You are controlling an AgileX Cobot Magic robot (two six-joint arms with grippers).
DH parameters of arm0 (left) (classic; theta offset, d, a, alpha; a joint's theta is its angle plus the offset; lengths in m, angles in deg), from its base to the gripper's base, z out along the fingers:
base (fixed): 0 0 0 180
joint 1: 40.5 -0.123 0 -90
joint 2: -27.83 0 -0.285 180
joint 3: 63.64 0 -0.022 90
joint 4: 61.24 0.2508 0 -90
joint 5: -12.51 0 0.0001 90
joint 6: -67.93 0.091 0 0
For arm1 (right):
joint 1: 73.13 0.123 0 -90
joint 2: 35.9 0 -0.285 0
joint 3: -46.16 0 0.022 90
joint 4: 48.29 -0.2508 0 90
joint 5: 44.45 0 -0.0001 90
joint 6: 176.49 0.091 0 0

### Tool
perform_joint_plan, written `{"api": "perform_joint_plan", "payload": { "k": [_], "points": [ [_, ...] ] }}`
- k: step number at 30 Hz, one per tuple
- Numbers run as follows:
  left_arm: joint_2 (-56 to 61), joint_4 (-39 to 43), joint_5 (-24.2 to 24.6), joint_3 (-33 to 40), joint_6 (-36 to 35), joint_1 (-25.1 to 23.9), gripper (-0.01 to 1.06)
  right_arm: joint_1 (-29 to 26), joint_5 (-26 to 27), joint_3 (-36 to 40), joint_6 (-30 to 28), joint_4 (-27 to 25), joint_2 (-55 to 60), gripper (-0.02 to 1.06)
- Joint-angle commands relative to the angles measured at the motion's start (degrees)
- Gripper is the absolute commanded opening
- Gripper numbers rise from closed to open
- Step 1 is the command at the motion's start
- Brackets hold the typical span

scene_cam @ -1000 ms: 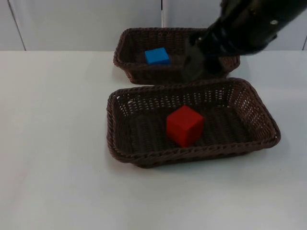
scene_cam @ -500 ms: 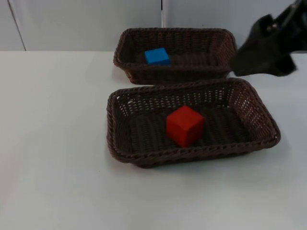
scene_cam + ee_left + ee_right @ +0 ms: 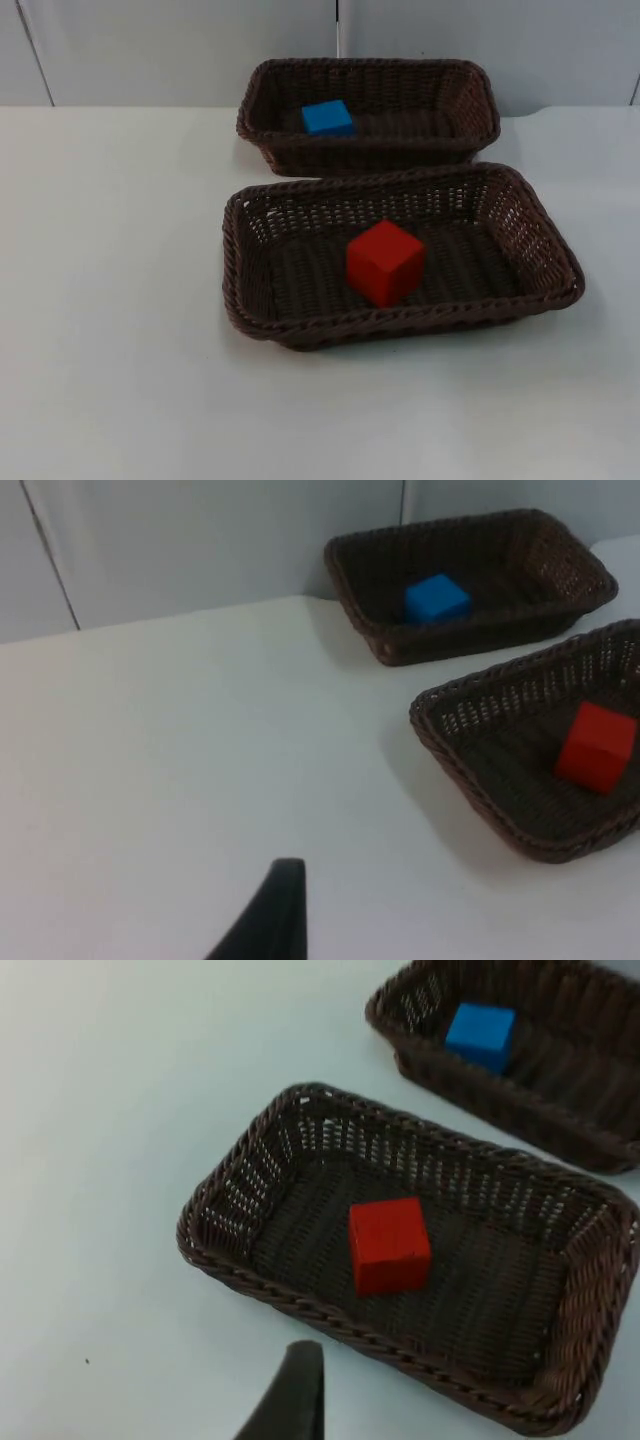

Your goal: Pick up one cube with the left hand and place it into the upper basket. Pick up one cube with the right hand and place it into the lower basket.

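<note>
The blue cube (image 3: 328, 117) sat in the upper basket (image 3: 258, 120) and the red cube (image 3: 385, 262) in the lower basket (image 3: 235, 265), both resting on the white surface (image 3: 110, 300). They looked light and rigid, with flat sides that would suit a pinch across opposite faces. No writing showed anywhere. For the left claw (image 3: 272, 910) and the right claw (image 3: 295, 1390), I couldn't tell whether the fingers were apart or together.
</note>
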Motion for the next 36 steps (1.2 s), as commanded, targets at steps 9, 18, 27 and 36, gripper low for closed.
{"api": "perform_joint_plan", "payload": {
  "k": [9,18,27,36],
  "points": [
    [14.2,-7.3,2.6,6.7,6.8,0.0,1.02,0.1,-7.0,2.7,0.0,-0.2,-17.5,0.87],
    [15.7,-8.8,5.1,6.1,8.3,0.0,1.02,0.1,-14.6,2.7,0.0,0.6,-28.5,0.87],
    [15.7,-8.8,10.3,6.2,8.3,0.0,1.02,0.1,-20.6,2.7,0.5,0.6,-35.7,0.87],
    [15.7,-8.0,11.8,7.6,8.3,0.0,1.02,0.1,-24.8,4.2,1.1,0.6,-41.1,0.87]
  ]
}}
